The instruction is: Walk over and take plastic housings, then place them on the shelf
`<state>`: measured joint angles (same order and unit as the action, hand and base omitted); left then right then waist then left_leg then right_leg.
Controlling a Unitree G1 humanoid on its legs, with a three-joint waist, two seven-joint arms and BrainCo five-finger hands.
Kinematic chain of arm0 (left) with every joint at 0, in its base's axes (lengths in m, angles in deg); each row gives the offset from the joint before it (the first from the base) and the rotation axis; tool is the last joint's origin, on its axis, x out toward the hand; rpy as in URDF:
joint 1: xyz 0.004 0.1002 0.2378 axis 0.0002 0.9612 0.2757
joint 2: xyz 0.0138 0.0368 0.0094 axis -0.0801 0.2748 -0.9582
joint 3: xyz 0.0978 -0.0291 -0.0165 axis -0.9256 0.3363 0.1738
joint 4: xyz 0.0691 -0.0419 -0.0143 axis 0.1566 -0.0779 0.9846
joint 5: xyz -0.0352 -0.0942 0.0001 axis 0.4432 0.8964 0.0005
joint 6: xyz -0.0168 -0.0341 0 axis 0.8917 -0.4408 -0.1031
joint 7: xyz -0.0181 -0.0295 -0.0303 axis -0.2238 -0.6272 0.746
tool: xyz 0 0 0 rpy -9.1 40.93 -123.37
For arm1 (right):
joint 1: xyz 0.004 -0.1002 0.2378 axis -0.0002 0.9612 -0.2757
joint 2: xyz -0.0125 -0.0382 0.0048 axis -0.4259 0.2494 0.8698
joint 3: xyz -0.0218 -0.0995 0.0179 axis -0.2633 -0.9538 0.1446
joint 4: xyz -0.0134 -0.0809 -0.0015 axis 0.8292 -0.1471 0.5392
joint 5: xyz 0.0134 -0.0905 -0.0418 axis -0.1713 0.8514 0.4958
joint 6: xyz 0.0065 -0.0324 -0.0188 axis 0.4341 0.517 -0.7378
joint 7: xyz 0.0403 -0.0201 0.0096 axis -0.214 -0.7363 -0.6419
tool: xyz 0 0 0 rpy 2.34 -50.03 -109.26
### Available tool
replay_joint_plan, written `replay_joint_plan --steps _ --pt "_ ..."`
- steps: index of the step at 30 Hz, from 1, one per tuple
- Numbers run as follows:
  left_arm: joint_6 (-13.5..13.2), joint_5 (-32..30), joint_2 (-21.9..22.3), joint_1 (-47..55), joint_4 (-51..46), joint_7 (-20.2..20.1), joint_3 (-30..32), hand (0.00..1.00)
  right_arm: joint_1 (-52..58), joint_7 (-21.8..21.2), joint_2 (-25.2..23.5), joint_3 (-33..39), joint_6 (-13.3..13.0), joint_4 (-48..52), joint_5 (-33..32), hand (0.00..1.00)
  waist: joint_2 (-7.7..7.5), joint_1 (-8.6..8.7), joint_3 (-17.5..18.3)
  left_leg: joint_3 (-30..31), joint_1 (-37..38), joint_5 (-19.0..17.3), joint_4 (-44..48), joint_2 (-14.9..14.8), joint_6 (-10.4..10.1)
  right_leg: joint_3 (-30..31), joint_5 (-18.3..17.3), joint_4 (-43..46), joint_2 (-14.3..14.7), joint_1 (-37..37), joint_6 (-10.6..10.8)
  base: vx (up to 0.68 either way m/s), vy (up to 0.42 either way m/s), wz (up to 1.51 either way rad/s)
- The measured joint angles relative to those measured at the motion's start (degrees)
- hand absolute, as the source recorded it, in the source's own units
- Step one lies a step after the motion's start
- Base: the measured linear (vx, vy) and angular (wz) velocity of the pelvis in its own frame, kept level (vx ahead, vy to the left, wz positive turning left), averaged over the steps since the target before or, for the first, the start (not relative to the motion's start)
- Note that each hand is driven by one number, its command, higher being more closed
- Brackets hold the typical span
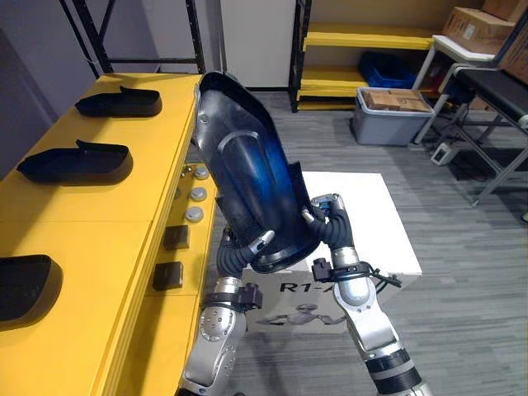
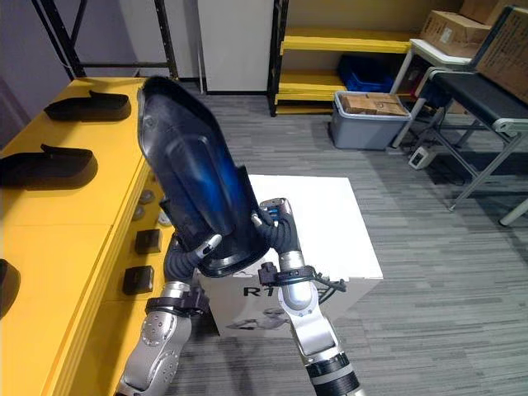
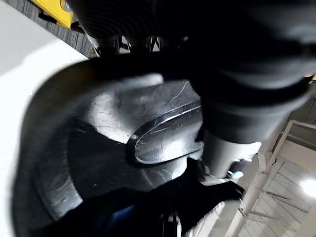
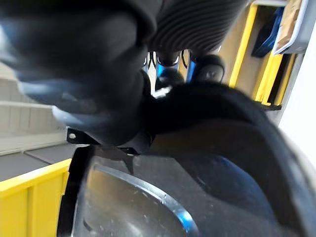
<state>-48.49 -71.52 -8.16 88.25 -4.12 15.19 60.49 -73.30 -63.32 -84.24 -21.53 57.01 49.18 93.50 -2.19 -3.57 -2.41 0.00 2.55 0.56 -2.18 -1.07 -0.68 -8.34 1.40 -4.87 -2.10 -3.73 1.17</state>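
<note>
Left hand (image 1: 261, 242) & right hand (image 1: 322, 221) both clamped on btm rim of the big dark plastic housing (image 1: 243, 165), fingers curled over its edge. It's held upright in the air, over a white box (image 1: 367, 223), just beside the yellow shelf (image 1: 99, 223). On shelf: three other housings (image 1: 78, 162) in a row, apart. Further back, grey bin (image 1: 388, 124) w/ cartons.

A tall black glossy plastic housing (image 1: 247, 173) was held upright, gripped at its lower rim between the left hand (image 1: 246, 250) and the right hand (image 1: 327, 221), above a white cardboard box (image 1: 367, 223). A yellow metal shelf (image 1: 107, 223) was set left of the left hand, with three smaller black plastic housings (image 1: 78, 162) laid on it. A grey plastic bin (image 1: 388, 120) was placed well beyond the right hand.
</note>
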Motion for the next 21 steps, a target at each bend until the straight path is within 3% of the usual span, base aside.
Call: replay_joint_plan --steps 8,14,19,21 --pt "0.61 -0.19 -0.85 0.0 0.01 1.75 0.4 1.0 1.69 -1.29 2.1 -1.61 -1.51 0.0 -1.97 0.0 0.0 0.82 0.98 0.01 -0.01 -0.01 0.19 -0.02 -0.01 -0.02 0.15 -0.02 0.01 -0.07 -0.15 0.0 0.0 0.0" --pt "0.63 -2.73 -0.72 -0.02 -0.32 1.26 0.66 1.0 1.78 -4.89 3.83 -0.38 -1.52 2.4 -8.42 0.0 0.02 1.24 1.01 -0.16 0.04 -0.01 0.46 -0.07 -0.02 0.14 0.43 -0.01 0.1 -0.12 -0.24 0.0 0.0 0.0" --pt "0.63 -4.17 0.08 0.05 -2.08 -1.8 1.22 1.0 1.69 -8.09 4.15 6.36 -2.34 13.99 -15.93 0.0 0.07 1.13 1.04 -1.02 0.56 -0.09 0.47 -0.17 -0.04 1.03 0.58 0.0 0.18 -0.24 -0.2 0.0 0.002 -0.08" --pt "0.73 -5.01 0.09 0.41 -2.08 -2.87 1.99 1.0 1.59 -8.31 4.16 13.06 -3.9 17.54 -20.12 0.0 0.19 1.35 1.13 -1.49 0.76 -0.24 0.48 -0.21 0.04 1.49 0.64 0.0 0.2 -0.24 -0.16 0.0 0.015 -0.13"
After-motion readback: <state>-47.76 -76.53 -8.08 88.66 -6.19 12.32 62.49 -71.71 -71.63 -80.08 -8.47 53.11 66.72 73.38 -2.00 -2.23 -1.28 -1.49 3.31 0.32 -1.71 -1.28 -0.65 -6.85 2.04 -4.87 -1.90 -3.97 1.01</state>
